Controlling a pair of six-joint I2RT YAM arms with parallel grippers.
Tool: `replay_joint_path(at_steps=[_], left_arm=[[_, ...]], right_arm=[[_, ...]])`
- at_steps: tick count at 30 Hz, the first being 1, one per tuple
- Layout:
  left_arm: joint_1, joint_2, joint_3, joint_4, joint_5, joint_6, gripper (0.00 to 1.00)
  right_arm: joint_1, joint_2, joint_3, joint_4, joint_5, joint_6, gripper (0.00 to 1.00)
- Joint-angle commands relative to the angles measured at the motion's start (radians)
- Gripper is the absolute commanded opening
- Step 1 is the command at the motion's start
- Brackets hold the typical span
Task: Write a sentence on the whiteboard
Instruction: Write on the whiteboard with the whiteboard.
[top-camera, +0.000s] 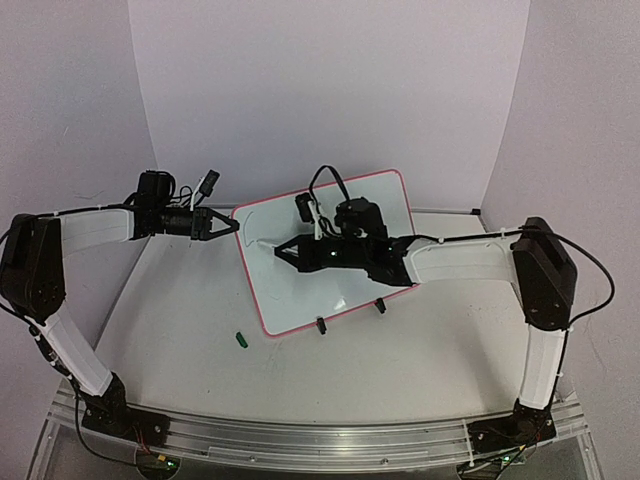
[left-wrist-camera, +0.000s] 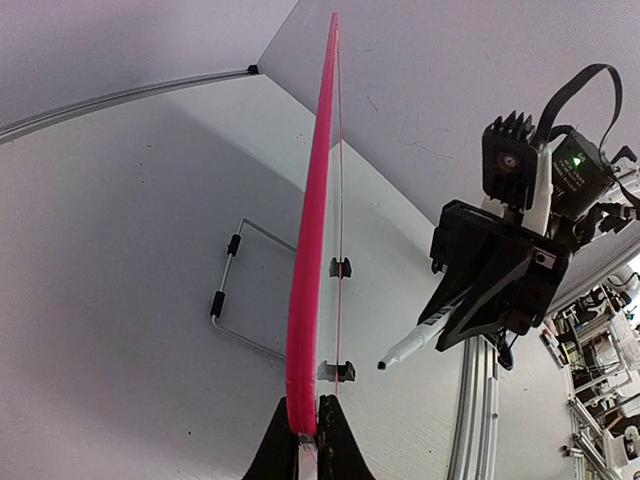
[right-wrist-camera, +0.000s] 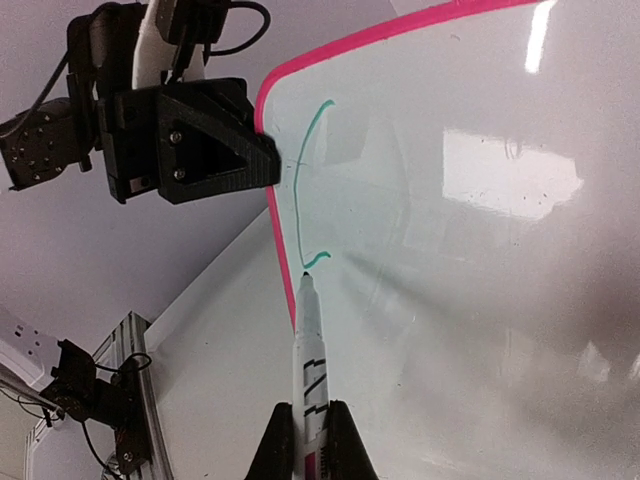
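Here, the whiteboard (top-camera: 290, 295) is stood tilted on the counter (top-camera: 400, 370). The whiteboard's left edge is clamped by the left pincer (top-camera: 232, 226). A marker (right-wrist-camera: 309, 350) is clamped in the right pincer (top-camera: 283, 248), its tip at the whiteboard's face near that edge. Of the sentence (right-wrist-camera: 297, 195), one curved green stroke is seen there. A small green object (top-camera: 241, 339) is seen beside the whiteboard's near-left corner.

Small white whiteboard (top-camera: 290, 290) (left-wrist-camera: 310, 250) (right-wrist-camera: 450, 250), rounded corners, thin red-pink frame. It stands tilted and turned askew mid-table, with two black clip feet (top-camera: 321, 325) on its low near edge. Glossy face, glare patches. The sentence (right-wrist-camera: 300, 190) is barely begun: one thin green curved stroke with a small hook at its end, by the board's left edge.
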Motion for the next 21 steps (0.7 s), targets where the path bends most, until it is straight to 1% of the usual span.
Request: replay_joint_path(at_steps=[1,6,21], left_arm=[[-0.021,-0.023,0.0,-0.038,-0.012,0.082,0.0],[-0.022,-0.026,0.0,-0.042,-0.016,0.085,0.0],[-0.023,-0.023,0.006,-0.047,-0.019,0.086,0.0]], right_arm=[[-0.004,-0.115,-0.026,0.065,-0.038,-0.004,0.0],[-0.013,-0.126,-0.037,0.056,-0.005,0.013,0.0],[-0.033,-0.027,0.047,0.023,0.0,-0.009,0.0]])
